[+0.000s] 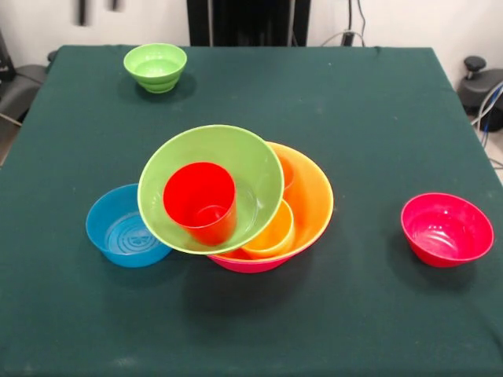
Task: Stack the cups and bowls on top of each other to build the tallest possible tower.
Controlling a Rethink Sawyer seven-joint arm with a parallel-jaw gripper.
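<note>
The tower stands at the table's middle: a large pink bowl holds a large orange bowl. A medium-large green bowl rests tilted on it, leaning toward the camera, with a red cup lying inside. A yellow-orange cup shows under the green bowl's rim, inside the orange bowl. A small blue bowl sits upright against the tower's left. A small red bowl stands alone at the right. A small green bowl stands at the far left. The gripper's fingertips show at the top left edge of view.
The table is covered in dark green cloth. The robot's black pedestal stands at the far edge. Cables and dark equipment lie beyond the right edge.
</note>
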